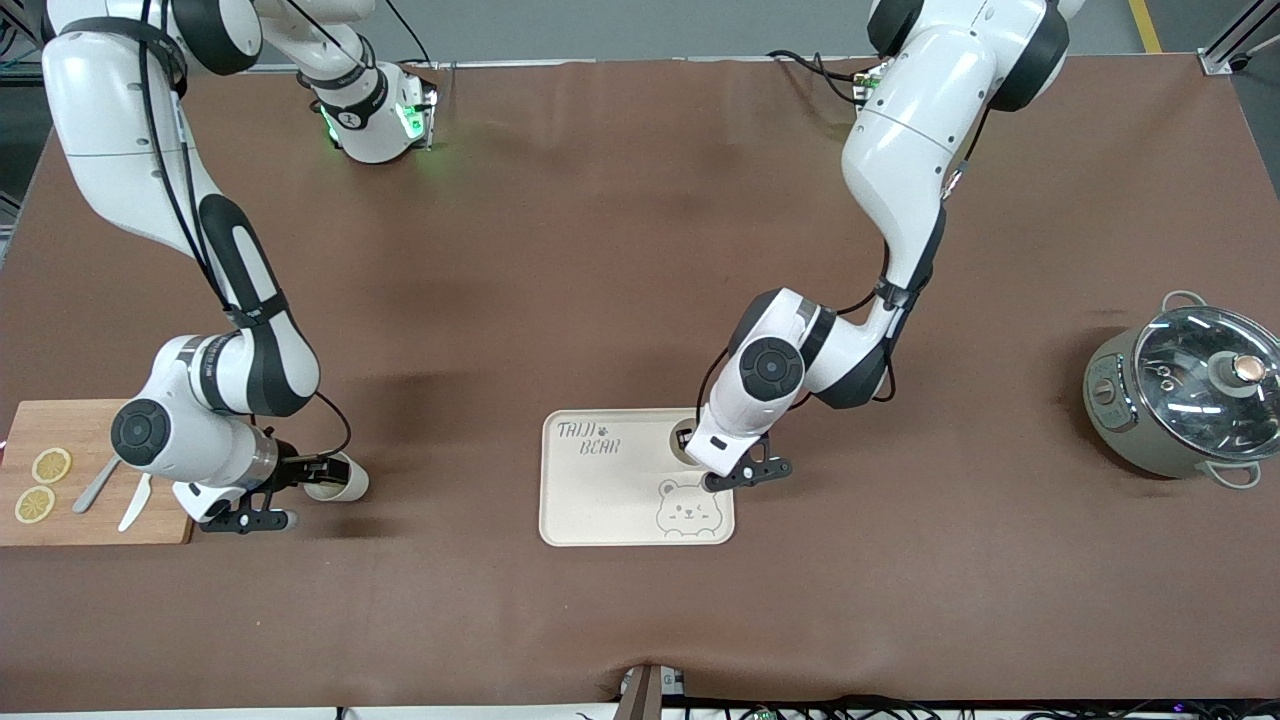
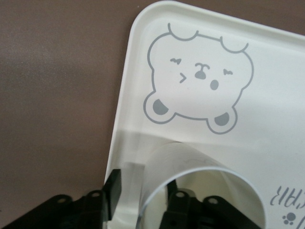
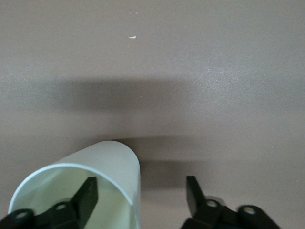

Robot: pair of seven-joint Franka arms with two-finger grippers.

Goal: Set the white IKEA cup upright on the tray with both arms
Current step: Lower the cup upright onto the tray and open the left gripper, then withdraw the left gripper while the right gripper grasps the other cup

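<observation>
The cream tray [image 1: 600,500] with the bear face and "TAIJI BEAR" lettering lies near the middle of the table. A white cup [image 1: 683,438] stands upright on it, mouth up, partly hidden by the left hand. My left gripper [image 1: 697,452] is over that cup, open: in the left wrist view its fingers [image 2: 113,191] straddle the cup [image 2: 200,162] wall with a gap, above the tray [image 2: 267,95]. A second white cup [image 1: 338,478] stands upright on the bare table beside the cutting board. My right gripper [image 1: 316,474] is open, one finger [image 3: 88,193] inside this cup [image 3: 114,164], the other outside.
A wooden cutting board [image 1: 95,440] at the right arm's end holds two lemon slices [image 1: 50,465], a knife [image 1: 135,500] and another utensil [image 1: 95,487]. A grey pot with a glass lid [image 1: 1185,395] stands toward the left arm's end.
</observation>
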